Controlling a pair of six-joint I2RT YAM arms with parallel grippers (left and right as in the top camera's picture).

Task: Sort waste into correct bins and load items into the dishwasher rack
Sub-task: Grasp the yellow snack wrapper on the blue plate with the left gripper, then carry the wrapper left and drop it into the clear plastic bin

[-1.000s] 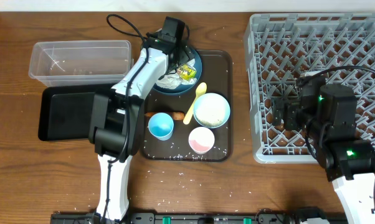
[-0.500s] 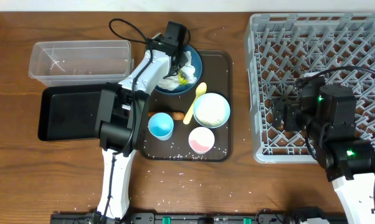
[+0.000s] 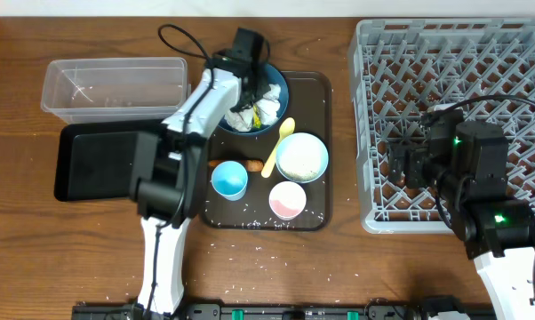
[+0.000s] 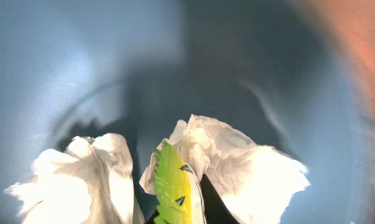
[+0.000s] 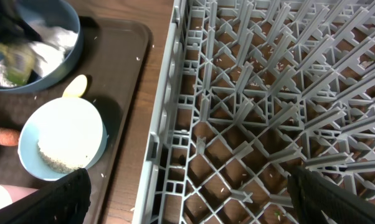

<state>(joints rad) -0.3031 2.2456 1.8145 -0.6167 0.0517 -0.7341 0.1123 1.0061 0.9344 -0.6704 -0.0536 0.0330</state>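
Left fingers (image 3: pixel 249 84) closed on yellow-green wrapper (image 4: pixel 175 186) in dark blue dish (image 3: pixel 283 89) at 12 o'clock. Right fingers (image 5: pixel 343 196) wide. Clear tub (image 3: pixel 112 89), black tray (image 3: pixel 90 160), rack (image 3: pixel 445 53) unloaded; everything remains.

Yellow-green wrapper (image 4: pixel 176 186) between napkins (image 4: pixel 237 168)

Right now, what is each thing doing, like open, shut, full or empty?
Left gripper: shut on the wrapper.
Right gripper: open.
Dark blue dish: holds napkins.
Bowl: rice inside.
Rack: empty.
Clear tub: almost empty.
Pink cup: upright.
Light blue cup: upright.
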